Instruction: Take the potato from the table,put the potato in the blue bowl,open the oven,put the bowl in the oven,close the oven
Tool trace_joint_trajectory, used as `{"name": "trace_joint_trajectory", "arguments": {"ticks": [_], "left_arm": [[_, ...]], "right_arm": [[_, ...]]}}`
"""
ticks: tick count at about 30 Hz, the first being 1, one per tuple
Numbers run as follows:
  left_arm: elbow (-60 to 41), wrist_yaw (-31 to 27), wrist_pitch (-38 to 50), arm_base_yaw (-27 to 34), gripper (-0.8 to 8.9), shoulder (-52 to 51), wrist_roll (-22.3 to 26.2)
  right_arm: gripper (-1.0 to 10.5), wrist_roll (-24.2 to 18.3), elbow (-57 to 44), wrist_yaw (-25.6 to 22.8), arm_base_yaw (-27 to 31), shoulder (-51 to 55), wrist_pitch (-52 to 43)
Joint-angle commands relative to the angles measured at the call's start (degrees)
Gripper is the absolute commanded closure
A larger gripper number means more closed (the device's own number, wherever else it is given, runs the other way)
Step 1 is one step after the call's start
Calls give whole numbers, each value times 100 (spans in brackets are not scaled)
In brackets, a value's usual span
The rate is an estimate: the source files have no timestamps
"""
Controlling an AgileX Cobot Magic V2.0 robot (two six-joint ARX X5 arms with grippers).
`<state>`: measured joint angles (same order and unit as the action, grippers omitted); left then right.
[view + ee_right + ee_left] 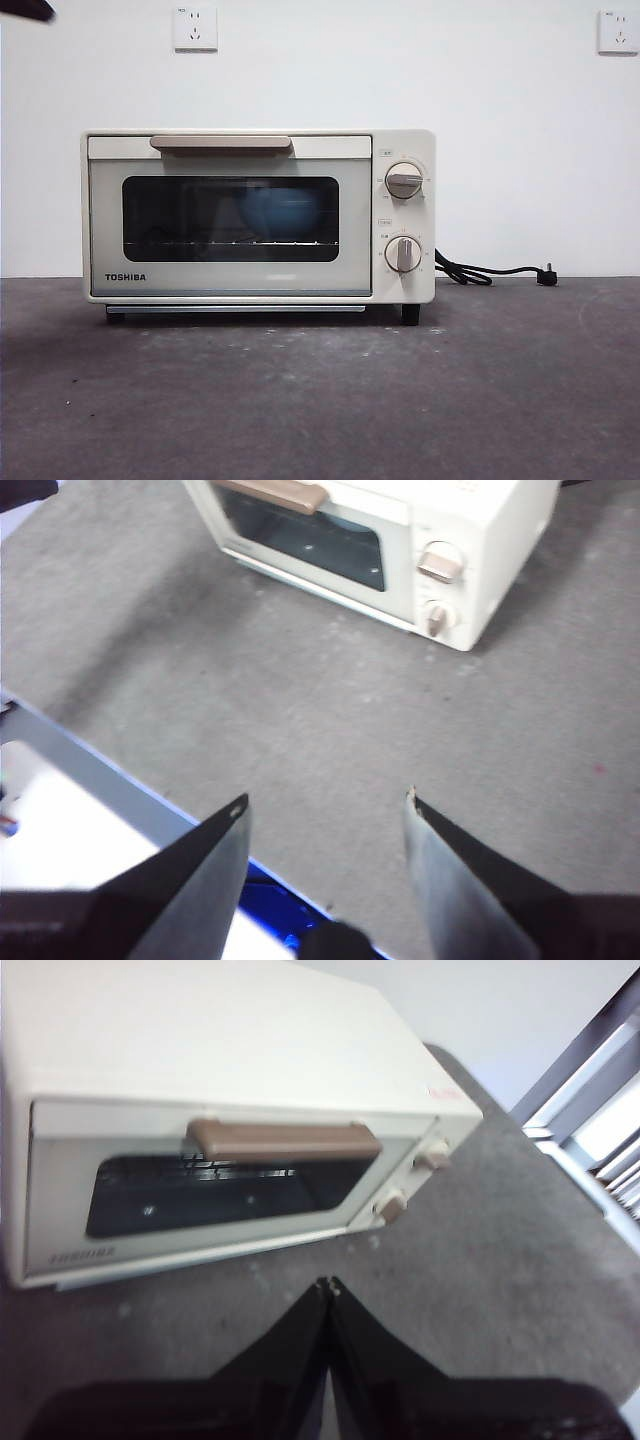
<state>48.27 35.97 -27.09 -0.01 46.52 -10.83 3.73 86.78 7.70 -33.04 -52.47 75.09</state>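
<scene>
Seen dimly through the dark glass window, centre of the front view: the round mid-blue bowl (280,212), resting on the wire rack inside the cream-white boxy TOSHIBA toaster oven (258,215). Door shut, beige bar handle (221,143) across its top edge, two cream-and-beige knobs (403,181) stacked at right. Potato not made out in any view. Oven standing on the dark grey mottled table (320,400), left of centre in the front view; black cord (490,271) trailing from behind it to the right. Two white wall sockets (195,28) high on the pale wall, shown only here. Bowl hidden in both wrist views, glass reading as plain dark. Left gripper (328,1285) with jaw tips pressed together, above bare table in front of the oven door. Right gripper (328,808) with jaws half open and holding nothing, well back from the oven, near the table's edge.
</scene>
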Motion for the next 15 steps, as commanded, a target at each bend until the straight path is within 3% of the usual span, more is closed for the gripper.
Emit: {"name": "trace_joint_trajectory", "arguments": {"ticks": [1,4,9,15], "left_arm": [[48,-343,-660,-133,821,-487,238],[289,-866,-1517,-236,821,-863,540],[981,-1458,-2730,-306,821,-1119,973],[1445,-1644,-3150,-306,822,-1132,1099]], "right_arm": [[696,-153,-2,319,-13,-46,-15],[696,-214,-2,601,-13,-103,-4],[696,-236,-2,612,-13,-225,13],[698,-236,-2,616,-13,-350,46]]}}
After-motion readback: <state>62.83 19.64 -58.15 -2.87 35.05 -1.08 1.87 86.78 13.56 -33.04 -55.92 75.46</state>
